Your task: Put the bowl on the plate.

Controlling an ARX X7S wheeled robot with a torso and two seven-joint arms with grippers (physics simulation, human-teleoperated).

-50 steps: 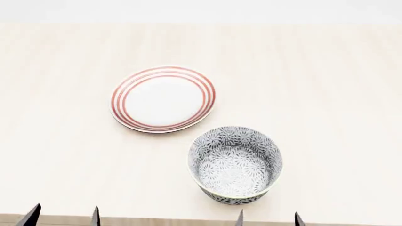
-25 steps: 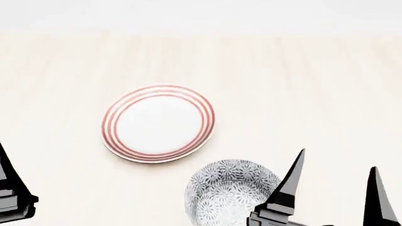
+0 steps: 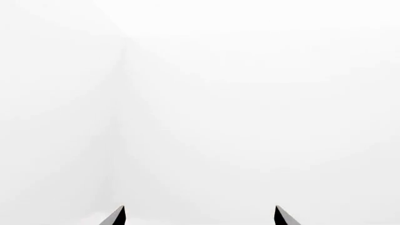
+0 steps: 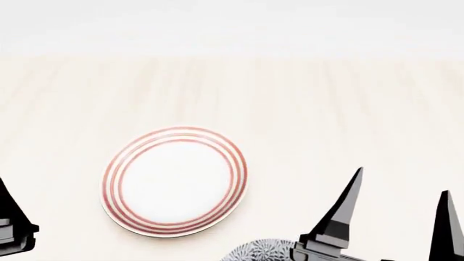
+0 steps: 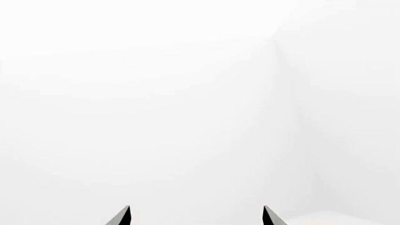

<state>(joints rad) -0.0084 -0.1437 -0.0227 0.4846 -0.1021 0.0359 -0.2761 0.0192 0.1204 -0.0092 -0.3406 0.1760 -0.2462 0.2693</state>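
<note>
The white plate (image 4: 174,182) with red rings lies flat on the pale wooden table (image 4: 326,109), left of centre in the head view. Only a sliver of the grey floral bowl (image 4: 257,251) shows at that view's bottom edge, just right of the plate. My right gripper (image 4: 400,187) is open above the table's near right, its two black fingers pointing up beside the bowl, nothing between them. Of my left gripper, one finger (image 4: 11,212) shows at the left edge. In both wrist views the fingertips (image 3: 115,216) (image 5: 122,216) stand wide apart against blank white.
The table's far edge (image 4: 232,54) meets a plain white background. Both wrist views face only white walls, with a faint room corner (image 3: 122,70) (image 5: 281,61) in each.
The head view has tilted: plate and bowl slid down the picture, the bowl almost out of it. Both grippers rose into view from the bottom edge.
</note>
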